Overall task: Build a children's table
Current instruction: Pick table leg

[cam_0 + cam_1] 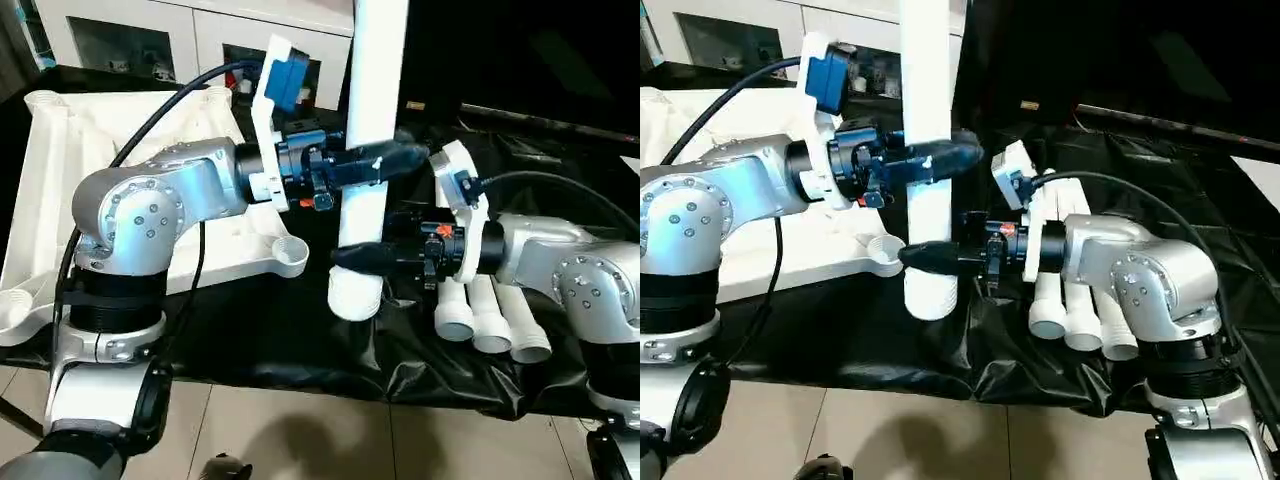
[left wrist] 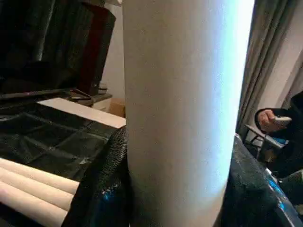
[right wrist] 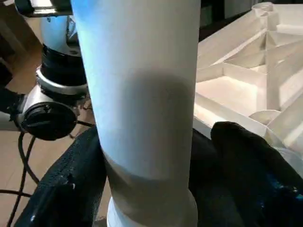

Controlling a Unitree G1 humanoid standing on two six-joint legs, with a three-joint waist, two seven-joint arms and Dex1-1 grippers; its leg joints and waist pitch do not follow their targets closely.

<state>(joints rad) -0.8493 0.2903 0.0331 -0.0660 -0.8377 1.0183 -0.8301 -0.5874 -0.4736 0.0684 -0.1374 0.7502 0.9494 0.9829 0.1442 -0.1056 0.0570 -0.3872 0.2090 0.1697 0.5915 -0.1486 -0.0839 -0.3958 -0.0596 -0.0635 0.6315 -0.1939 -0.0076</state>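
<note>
At 9 o'clock in the head view lies the white plastic table top, ribbed underside up on the black-cloth work table, its rounded corner socket nearest centre. At centre I hold one long white tubular leg upright, flared end down, hanging off the cloth rather than seated.

The left gripper is clamped on the leg high up; the right gripper is around it lower, just above the flare, but not yet closed. At 3 o'clock three spare white tubular legs lie side by side.

Risks, my judgement:
- The smooth tube could slide or twist in the fingers if the two arms move out of step.
- The leg is tall, so a small tilt would make the flare catch the socket rim and shove the top.
- The right forearm passes close over the spare legs and could roll them off the table edge.
</note>
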